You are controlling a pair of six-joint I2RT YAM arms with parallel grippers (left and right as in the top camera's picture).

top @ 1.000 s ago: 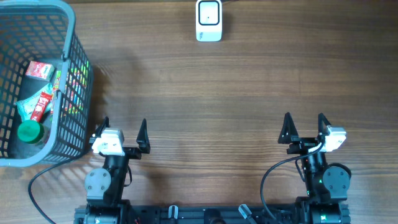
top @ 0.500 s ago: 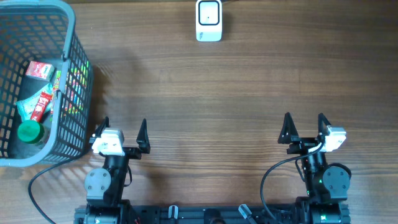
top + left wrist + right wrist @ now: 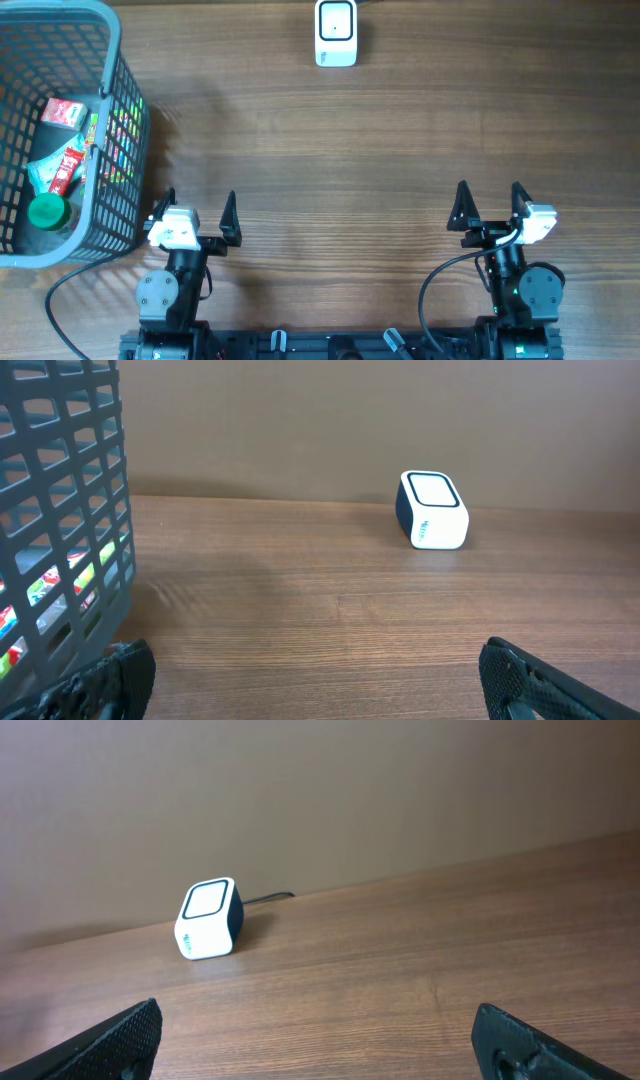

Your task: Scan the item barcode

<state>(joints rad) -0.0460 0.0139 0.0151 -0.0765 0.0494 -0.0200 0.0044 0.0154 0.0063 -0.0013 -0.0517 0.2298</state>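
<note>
Items (image 3: 60, 160) sit in the basket (image 3: 115, 60), none picked yet.
Left pincer (image 3: 199, 197) and right pincer (image 3: 490, 188) gape empty (scanner (image 3: 335, 32) waits across the table (image 3: 350, 150)); grasping and scanning lie ahead.

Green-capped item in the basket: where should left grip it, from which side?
Probably the round green cap, from straight above with the left gripper: the cap faces up and the basket walls block any sideways approach. Its body below is hidden.
</note>
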